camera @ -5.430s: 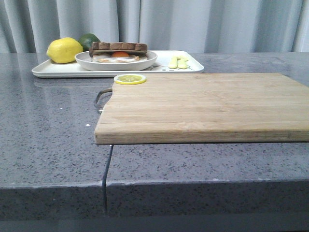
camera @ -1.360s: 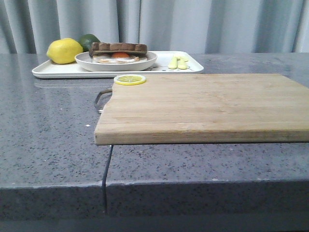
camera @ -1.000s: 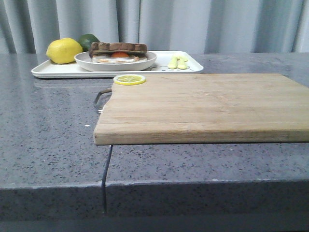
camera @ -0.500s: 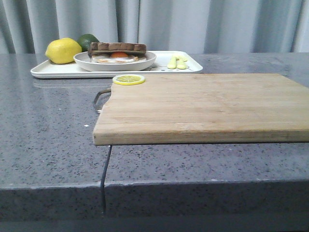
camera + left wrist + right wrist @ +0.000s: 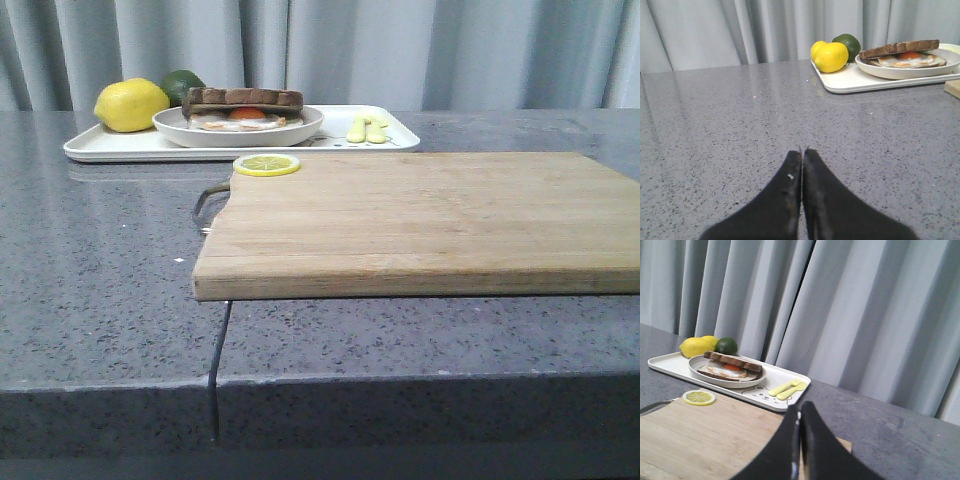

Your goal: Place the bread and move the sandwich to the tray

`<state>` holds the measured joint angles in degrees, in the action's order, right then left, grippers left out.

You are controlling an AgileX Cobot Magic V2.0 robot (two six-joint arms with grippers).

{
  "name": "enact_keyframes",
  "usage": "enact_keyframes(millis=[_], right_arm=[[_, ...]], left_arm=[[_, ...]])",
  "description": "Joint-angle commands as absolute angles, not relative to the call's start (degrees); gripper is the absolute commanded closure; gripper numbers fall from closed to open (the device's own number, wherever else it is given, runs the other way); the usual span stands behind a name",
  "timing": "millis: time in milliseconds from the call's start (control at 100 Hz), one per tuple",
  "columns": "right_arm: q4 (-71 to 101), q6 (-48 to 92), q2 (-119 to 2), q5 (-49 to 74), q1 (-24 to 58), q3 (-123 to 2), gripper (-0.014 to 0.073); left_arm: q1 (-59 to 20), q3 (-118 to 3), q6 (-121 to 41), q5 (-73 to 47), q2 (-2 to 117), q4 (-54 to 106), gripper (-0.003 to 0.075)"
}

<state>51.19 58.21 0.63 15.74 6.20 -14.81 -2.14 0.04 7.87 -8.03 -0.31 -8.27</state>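
The sandwich (image 5: 245,108), a fried egg under a brown-crusted slice, sits on a round white plate (image 5: 238,129) that stands on the white tray (image 5: 100,146) at the table's back left. It also shows in the left wrist view (image 5: 902,53) and the right wrist view (image 5: 730,367). No loose slice of bread is in view. My left gripper (image 5: 802,150) is shut and empty, low over the grey countertop, well short of the tray (image 5: 860,82). My right gripper (image 5: 801,405) is shut and empty above the wooden cutting board (image 5: 700,435). Neither gripper shows in the front view.
A lemon (image 5: 131,104) and a lime (image 5: 182,84) lie at the tray's left end, and yellow cutlery (image 5: 366,129) at its right end. A lemon slice (image 5: 266,164) lies on the cutting board's (image 5: 420,220) far left corner. Grey curtains hang behind.
The whole front view has shifted a few pixels to the left. The sandwich, tray and board keep their places relative to one another.
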Motion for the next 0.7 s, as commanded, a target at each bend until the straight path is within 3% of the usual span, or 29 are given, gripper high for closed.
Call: enact_keyframes(millis=[0,210,520,690], right_arm=[[51.72,58.71,0.13,13.04,5.95,-15.99,0.0661],[45.70,54.45,0.13,14.86,5.95,-16.02,0.0661],[5.79,9.24,0.13,14.07,5.95,-13.84,0.0661],[0.00,2.51,0.87,8.40,5.95,-8.86,0.0661]], left_arm=[[-2.61,0.95,8.39,-3.20,-2.15,-7.86,0.0739],[-2.61,0.95,8.39,-3.20,-2.15,-7.86,0.0739],[-2.61,0.95,8.39,-3.20,-2.15,-7.86,0.0739],[-2.61,0.95,8.39,-3.20,-2.15,-7.86,0.0739]])
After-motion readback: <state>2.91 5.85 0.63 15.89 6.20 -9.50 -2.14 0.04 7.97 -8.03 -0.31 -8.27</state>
